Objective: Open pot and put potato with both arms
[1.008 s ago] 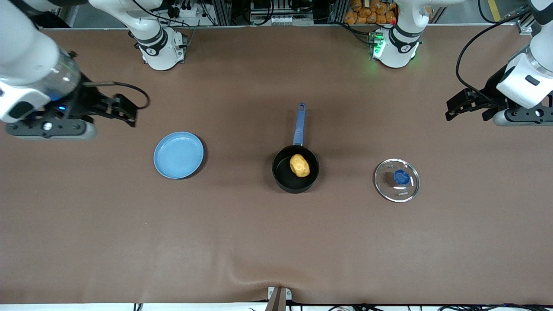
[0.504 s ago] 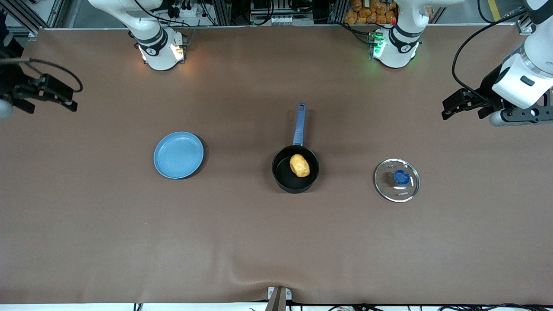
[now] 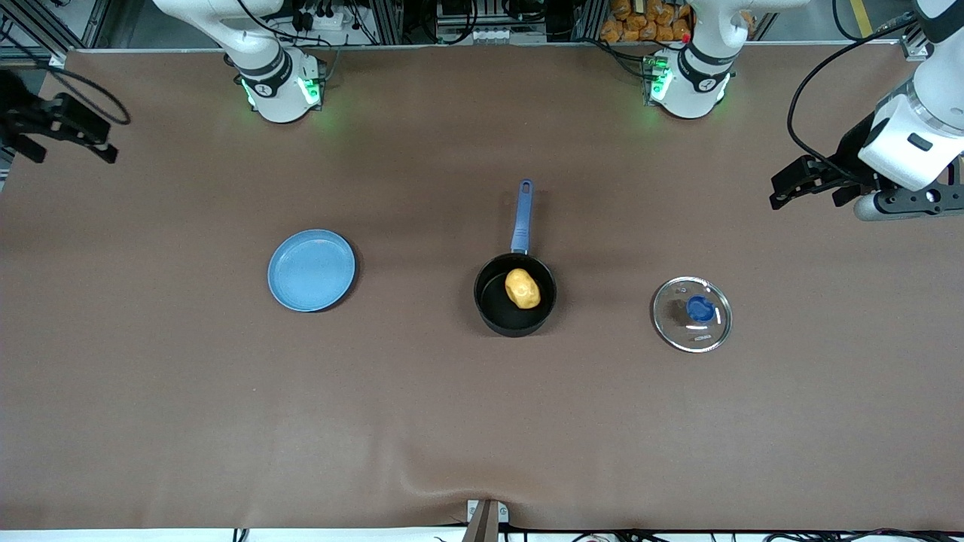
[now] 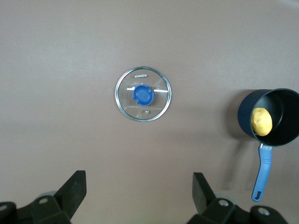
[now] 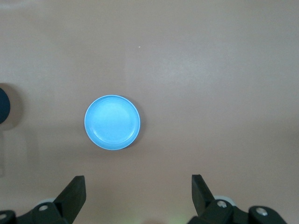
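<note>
the pot [image 3: 515, 295] sits open near the middle of the table [image 3: 482, 421] — a small round black saucepan with dark walls and a long straight blue handle [image 3: 522, 217] that points away from the front camera toward the robots' bases. the handle ends in a rounded tip.

inside the pot lies the potato [image 3: 522, 288], a lumpy yellow-orange oval, slightly tilted, resting on the pot's floor close to the wall on the handle's side. it takes up only a small part of the black interior.

the glass lid [image 3: 692, 314] lies flat on the table, well apart from the pot toward the left arm's end; it is clear with a metal rim and a blue knob in its middle. the light-blue plate [image 3: 311, 270] lies flat toward the right arm's end, also well apart from the pot.

the left gripper [image 3: 809, 184] hangs in the air over the table's edge at the left arm's end, fingers spread wide, holding nothing. the right gripper [image 3: 64, 128] hangs over the table's corner at the right arm's end — its fingers also stand wide apart and empty.
</note>
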Controlling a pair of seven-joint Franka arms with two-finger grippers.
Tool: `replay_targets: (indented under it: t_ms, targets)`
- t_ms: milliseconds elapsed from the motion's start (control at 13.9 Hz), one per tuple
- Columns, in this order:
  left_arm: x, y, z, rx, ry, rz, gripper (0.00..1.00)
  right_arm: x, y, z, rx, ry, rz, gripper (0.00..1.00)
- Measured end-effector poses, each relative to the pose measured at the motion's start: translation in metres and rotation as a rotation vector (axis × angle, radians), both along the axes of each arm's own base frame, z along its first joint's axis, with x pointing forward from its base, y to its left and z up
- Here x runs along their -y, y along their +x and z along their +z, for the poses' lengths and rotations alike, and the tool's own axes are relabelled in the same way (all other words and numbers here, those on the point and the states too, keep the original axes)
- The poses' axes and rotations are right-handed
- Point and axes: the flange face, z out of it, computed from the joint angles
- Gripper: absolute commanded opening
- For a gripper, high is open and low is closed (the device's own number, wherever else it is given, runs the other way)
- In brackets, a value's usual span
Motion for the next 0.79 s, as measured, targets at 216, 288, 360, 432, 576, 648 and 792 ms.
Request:
replay_targets:
  t_ms: [216,288,360,432,576,648,792]
  targets:
    - [0.000,0.000,0.000,0.000,0.000,0.001,1.00,-0.003,0.004,-0.003,0.001,0.000,0.015,1.00]
    - [-0.001,0.000,0.000,0.000,0.000,0.001,1.00,-0.004,0.004,-0.004,0.000,0.000,0.017,1.00]
    - [-0.001,0.000,0.000,0.000,0.000,0.001,1.00,-0.005,0.005,-0.004,-0.001,0.000,0.019,1.00]
    - [-0.001,0.000,0.000,0.000,0.000,0.002,1.00,-0.005,0.005,-0.004,-0.001,0.000,0.020,1.00]
    - [-0.001,0.000,0.000,0.000,0.000,0.002,1.00,-0.008,0.005,-0.005,-0.001,0.000,0.025,1.00]
    - [-0.001,0.000,0.000,0.000,0.000,0.002,1.00,-0.009,0.005,-0.004,0.000,0.000,0.027,1.00]
    - [-0.001,0.000,0.000,0.000,0.000,0.002,1.00,-0.009,0.006,-0.003,0.003,0.000,0.028,1.00]
